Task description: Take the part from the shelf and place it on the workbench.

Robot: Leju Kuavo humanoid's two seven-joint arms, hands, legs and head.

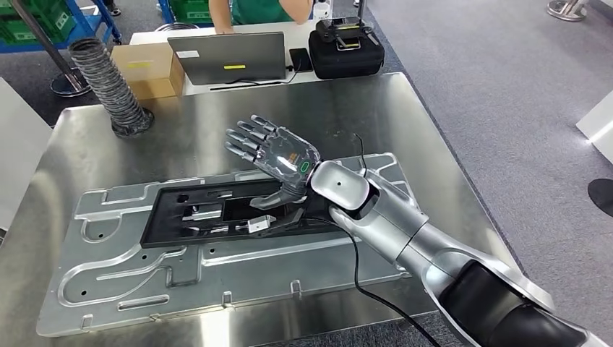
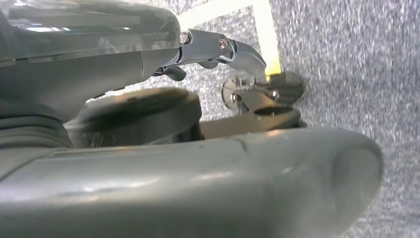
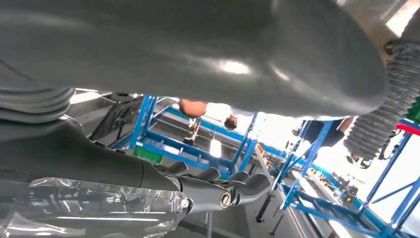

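A black flat frame part (image 1: pixel 217 213) lies on a large silver machined plate (image 1: pixel 217 271), which rests on the steel workbench (image 1: pixel 347 108). My right hand (image 1: pixel 278 155) hovers just over the part's right end with its fingers spread and nothing in it. The thumb points left close to the part; I cannot tell if it touches. In the right wrist view the fingers (image 3: pixel 218 191) stretch out, holding nothing. My left hand (image 2: pixel 218 49) hangs over grey carpet with its fingers straight and nothing in its grasp.
At the bench's far left stands a ribbed grey hose (image 1: pixel 108 83). Behind it are a cardboard box (image 1: pixel 148 69), a laptop (image 1: pixel 228 56) and a black case (image 1: pixel 345 47), with a person (image 1: pixel 253 11) at the back table. Blue racks (image 1: pixel 43 22) stand far left.
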